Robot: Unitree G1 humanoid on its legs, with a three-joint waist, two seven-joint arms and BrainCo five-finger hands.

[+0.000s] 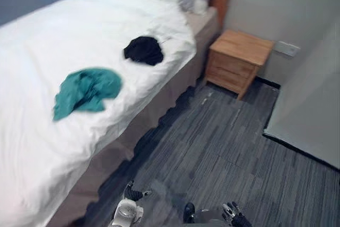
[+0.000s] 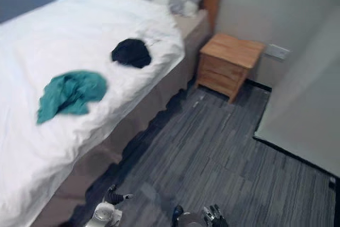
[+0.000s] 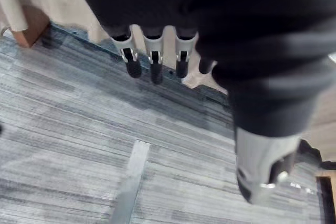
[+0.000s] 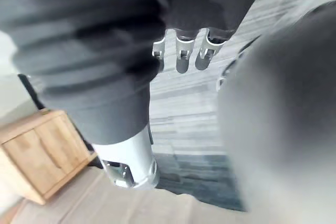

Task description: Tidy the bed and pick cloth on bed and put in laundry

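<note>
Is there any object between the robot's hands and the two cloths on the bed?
Nothing visible does. The left hand and right hand hang low over the floor beside the bed; the teal cloth and black cloth lie uncovered on top of it.

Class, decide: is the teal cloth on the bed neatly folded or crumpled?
Crumpled: the teal cloth lies in a loose, creased heap with ragged edges on the white bedcover.
</note>
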